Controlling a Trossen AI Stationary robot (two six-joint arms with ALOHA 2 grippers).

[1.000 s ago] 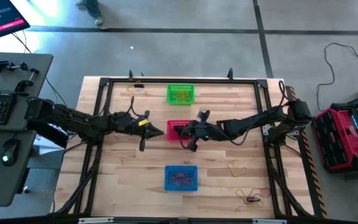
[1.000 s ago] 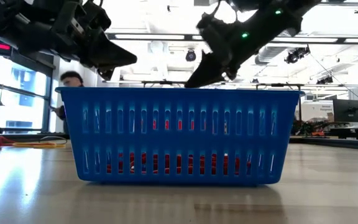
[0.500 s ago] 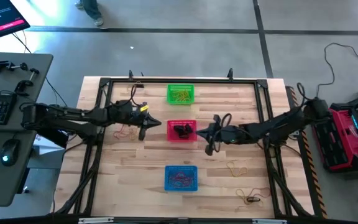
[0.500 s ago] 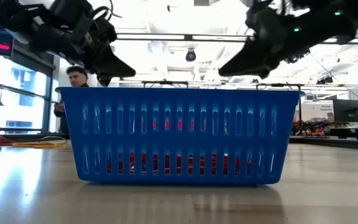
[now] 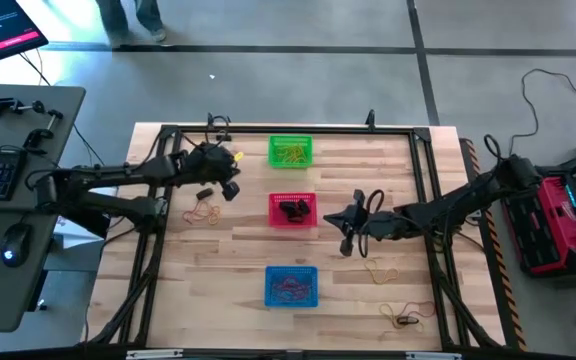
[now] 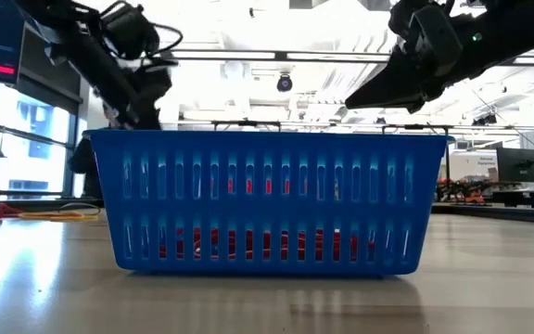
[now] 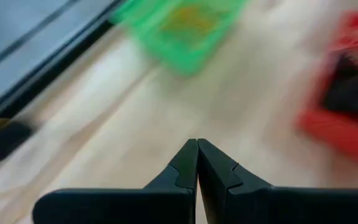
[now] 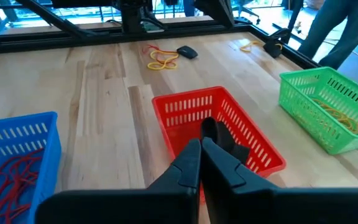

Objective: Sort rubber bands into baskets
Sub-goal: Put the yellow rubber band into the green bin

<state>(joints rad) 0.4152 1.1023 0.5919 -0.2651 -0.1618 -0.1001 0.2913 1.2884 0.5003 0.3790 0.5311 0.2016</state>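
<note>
Both grippers pinched together, empty. Right gripper hovered beside red basket; loose yellow bands lay near. Best: spread fingers first, descend straight over one loop. Left gripper near bands.

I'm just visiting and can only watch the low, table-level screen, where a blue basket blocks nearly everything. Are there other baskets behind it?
Observer: Yes. From above, a red basket sits mid-table and a green basket beyond it, in line with the blue basket.
Operator: What's inside them?
Observer: The green one holds yellow-tan rubber bands, the red one black objects, the blue one red bands.
Operator: Are any bands left loose on the table?
Observer: Yes, a yellow-tan cluster lies left of the red basket, and more loose bands lie toward the right side.
Operator: Are the claws carrying anything?
Observer: No. The left gripper and right gripper are both shut with nothing between the fingers.
</note>
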